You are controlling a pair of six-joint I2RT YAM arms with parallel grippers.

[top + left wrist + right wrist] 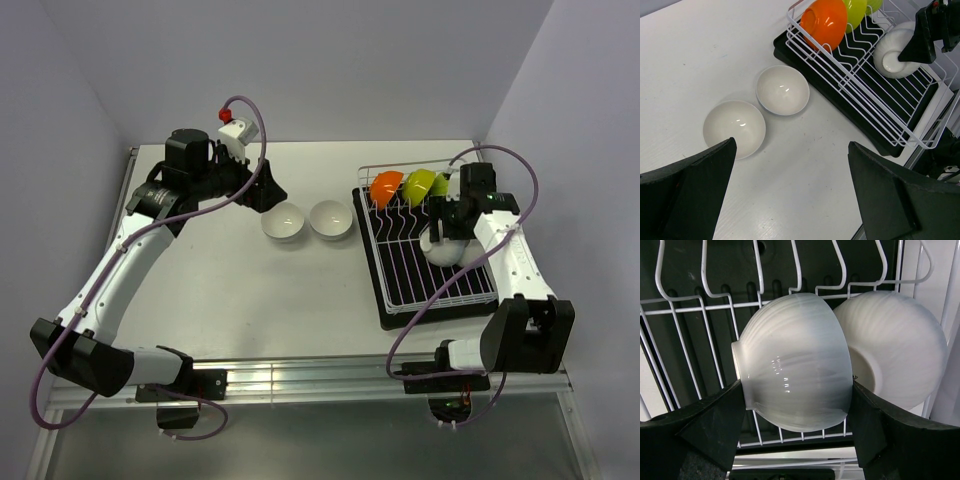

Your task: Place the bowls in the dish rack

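The white wire dish rack (470, 290) on its black tray stands at the right. On edge at its far end are an orange bowl (386, 187) and two lime green bowls (421, 184). My right gripper (797, 395) is shut on a white bowl (795, 365), held on its side over the rack wires (680, 340), next to another white bowl (895, 350) resting there. Two white bowls (734, 127) (782, 90) sit upright on the table left of the rack. Behind and left of these two, my left gripper (790, 190) hangs open with nothing between its fingers.
Side walls close in the table (250, 320) on the left, back and right. The rack's near half (440, 285) holds only bare wires. A metal rail (320, 375) runs along the table's near edge between the arm bases.
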